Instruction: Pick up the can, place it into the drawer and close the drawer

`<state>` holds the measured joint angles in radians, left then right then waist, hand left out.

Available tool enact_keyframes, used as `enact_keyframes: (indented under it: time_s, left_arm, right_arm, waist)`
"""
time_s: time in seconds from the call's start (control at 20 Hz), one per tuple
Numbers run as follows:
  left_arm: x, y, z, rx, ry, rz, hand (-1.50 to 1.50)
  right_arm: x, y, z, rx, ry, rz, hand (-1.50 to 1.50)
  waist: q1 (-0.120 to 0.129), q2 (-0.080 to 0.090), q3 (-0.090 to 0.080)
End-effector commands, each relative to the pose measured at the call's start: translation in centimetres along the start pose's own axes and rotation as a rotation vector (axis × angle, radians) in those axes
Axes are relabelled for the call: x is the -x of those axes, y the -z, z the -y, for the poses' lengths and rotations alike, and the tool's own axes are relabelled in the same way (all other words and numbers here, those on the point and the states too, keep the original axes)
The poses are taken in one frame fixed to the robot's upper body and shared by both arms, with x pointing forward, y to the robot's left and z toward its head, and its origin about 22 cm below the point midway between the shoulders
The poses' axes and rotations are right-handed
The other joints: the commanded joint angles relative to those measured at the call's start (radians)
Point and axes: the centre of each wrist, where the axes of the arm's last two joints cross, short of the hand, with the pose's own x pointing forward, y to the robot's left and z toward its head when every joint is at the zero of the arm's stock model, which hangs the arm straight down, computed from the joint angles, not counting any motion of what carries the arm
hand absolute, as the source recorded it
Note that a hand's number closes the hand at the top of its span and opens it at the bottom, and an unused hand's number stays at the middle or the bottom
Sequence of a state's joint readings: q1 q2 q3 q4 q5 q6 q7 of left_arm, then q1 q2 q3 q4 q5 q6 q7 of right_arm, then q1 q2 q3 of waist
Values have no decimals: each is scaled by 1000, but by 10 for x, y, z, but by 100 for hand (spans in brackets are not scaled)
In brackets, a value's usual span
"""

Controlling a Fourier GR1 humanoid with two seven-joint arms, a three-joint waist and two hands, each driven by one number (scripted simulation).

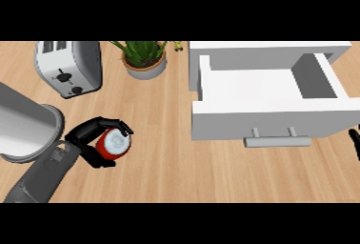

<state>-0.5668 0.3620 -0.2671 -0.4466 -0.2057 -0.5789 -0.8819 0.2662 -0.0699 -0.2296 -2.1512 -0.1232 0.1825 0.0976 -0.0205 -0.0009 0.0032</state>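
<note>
A red can (114, 145) with a pale top is held tilted above the wooden counter at the lower left. My left hand (90, 137) is curled round it, fingers over its far side and thumb below it. The white drawer (271, 119) stands pulled open at the right, its inside bare, with a grey handle (277, 141) on its front. Only the fingertips of my right hand (354, 141) show at the right edge, just past the drawer's front corner.
A silver toaster (69, 67) stands at the back left. A potted plant (145, 59) sits beside the drawer cabinet. A large grey round pot (25, 129) lies at the far left, close to my left forearm.
</note>
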Motion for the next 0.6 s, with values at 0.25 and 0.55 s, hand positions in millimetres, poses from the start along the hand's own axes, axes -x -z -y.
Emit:
enact_keyframes:
  time_s: [0.25, 0.55]
  left_arm:
    - [3, 15, 18, 165, -239, 112, 150]
    - [26, -23, 18, -675, -258, 46, 150]
  right_arm:
    - [-3, 5, -4, 23, -6, 13, -150]
    - [5, -8, 2, 56, -14, -8, -150]
  waist:
    - [11, 2, -4]
    - [55, -6, -2]
